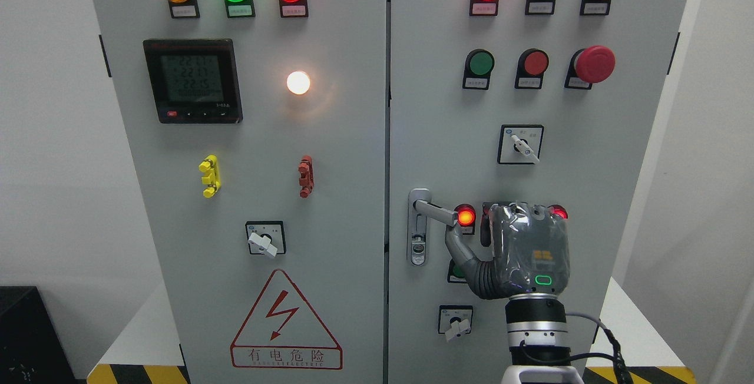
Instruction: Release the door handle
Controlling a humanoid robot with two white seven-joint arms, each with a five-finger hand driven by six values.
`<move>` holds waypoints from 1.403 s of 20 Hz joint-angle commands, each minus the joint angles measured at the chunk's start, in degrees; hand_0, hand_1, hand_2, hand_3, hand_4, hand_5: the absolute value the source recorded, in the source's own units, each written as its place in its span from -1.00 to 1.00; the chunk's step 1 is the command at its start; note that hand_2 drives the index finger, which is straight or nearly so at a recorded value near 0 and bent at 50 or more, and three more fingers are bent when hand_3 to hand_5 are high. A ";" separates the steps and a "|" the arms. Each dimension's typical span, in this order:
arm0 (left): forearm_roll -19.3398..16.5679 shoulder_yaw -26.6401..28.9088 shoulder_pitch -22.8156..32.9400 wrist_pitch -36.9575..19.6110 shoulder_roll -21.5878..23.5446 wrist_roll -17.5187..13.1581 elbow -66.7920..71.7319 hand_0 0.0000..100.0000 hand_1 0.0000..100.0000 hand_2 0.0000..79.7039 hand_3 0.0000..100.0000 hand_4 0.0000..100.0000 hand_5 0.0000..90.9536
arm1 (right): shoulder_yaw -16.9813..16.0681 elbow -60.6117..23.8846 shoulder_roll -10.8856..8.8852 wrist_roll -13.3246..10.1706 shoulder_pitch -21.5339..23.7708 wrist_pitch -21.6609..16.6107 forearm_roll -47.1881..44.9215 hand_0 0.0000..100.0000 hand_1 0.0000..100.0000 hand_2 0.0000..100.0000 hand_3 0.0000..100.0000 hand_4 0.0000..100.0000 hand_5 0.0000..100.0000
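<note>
1. The door handle sits at the left edge of the right cabinet door, on a tall silver plate with a keyhole below it. The lever points right and slightly downward.
2. The right hand comes up from the bottom edge, right of the middle, with its back to the camera, in front of the lower part of that door.
3. Its thumb reaches up and left, the tip just under the free end of the lever; I cannot tell whether it touches.
4. The other fingers are curled toward the door at the top of the palm, clasping nothing visible and clear of the lever.
5. A lit red lamp glows just beside the lever's end, next to the hand.
6. The left door carries a meter and a lightning warning sign.
</note>
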 commanded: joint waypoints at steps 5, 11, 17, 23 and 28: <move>0.00 -1.23 0.00 0.02 0.00 0.03 -1.14 -1.00 -1.00 -0.94 -0.82 -0.97 -1.00 | -0.10 -4.21 -0.34 -2.11 6.00 -1.18 -0.37 -0.12 -0.40 0.58 1.00 0.78 0.81; 0.00 -1.23 0.00 0.02 0.00 0.03 -1.14 -1.00 -1.00 -0.94 -0.82 -0.97 -1.00 | -2.12 -11.15 -0.60 -4.14 13.19 -7.67 -2.92 -0.17 -0.39 0.24 0.97 0.61 0.55; 0.00 -1.23 0.00 0.02 0.00 0.03 -1.14 -1.00 -1.00 -0.95 -0.83 -0.97 -1.00 | -13.44 -13.80 -0.43 -5.19 18.74 -20.85 -9.93 -0.21 -0.44 -0.06 0.36 0.13 -0.10; 0.00 -1.23 0.00 0.02 0.00 0.03 -1.14 -1.00 -1.00 -0.95 -0.83 -0.97 -1.00 | -22.77 -13.53 -0.34 -5.63 19.18 -31.85 -18.64 -0.22 -0.59 -0.41 -0.30 -0.47 -0.77; 0.00 -1.23 0.00 0.02 0.00 0.03 -1.14 -1.00 -1.00 -0.95 -0.83 -0.97 -1.00 | -23.31 -14.06 -0.43 -5.46 19.18 -32.04 -19.88 -0.29 -0.63 -0.81 -0.85 -0.93 -1.00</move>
